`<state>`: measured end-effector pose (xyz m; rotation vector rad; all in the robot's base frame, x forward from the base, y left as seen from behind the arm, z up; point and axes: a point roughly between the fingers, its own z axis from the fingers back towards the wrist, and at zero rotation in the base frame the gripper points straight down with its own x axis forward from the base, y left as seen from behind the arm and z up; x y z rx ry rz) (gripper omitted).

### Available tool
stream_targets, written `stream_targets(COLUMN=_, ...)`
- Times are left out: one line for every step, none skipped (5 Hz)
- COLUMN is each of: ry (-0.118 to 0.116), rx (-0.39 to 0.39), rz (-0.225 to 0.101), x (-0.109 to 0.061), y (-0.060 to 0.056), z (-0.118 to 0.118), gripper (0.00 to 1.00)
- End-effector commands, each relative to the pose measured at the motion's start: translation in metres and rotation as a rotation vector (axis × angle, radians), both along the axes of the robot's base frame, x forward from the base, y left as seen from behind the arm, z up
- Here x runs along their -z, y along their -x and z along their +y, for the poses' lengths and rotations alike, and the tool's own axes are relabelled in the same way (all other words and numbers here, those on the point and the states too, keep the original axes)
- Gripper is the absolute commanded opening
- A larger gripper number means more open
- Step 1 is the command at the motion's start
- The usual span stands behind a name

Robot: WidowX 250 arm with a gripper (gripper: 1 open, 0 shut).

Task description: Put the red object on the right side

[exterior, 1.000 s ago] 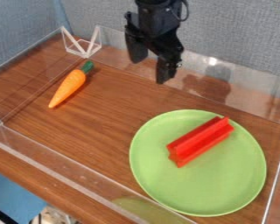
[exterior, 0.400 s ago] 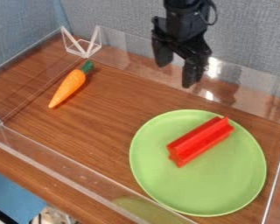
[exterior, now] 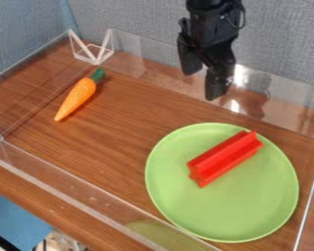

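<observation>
The red object point(exterior: 226, 157), a bright red bar, lies slantwise on the light green plate point(exterior: 186, 201) at the right front of the wooden table. My gripper point(exterior: 202, 73) hangs above the table's back, up and to the left of the bar and well apart from it. Its two black fingers point(exterior: 215, 80) point down and stand open with nothing between them.
An orange toy carrot point(exterior: 76, 97) with a green top lies on the left. A clear plastic bracket point(exterior: 89, 45) sits in the back left corner. Clear plastic walls point(exterior: 271, 86) run along the table's back and front edges.
The gripper has shifted to the right along the back of the table and rolled a little about its own axis. It stays open. The red object and the carrot have not moved.
</observation>
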<state>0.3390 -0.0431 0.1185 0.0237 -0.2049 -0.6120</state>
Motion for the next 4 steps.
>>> stream_targets(ry=0.007, rx=0.015, rz=-0.054, x=-0.015, y=-0.008, z=-0.001, gripper=1.0)
stream_targets(ry=0.009, rx=0.027, rz=-0.061, x=-0.014, y=-0.013, z=-0.002, gripper=0.0)
stream_targets(ry=0.009, rx=0.048, rz=-0.05, x=-0.02, y=-0.006, z=-0.01, gripper=1.0)
stream_targets(ry=0.012, rx=0.071, rz=-0.044, x=-0.024, y=-0.002, z=-0.02, gripper=1.0)
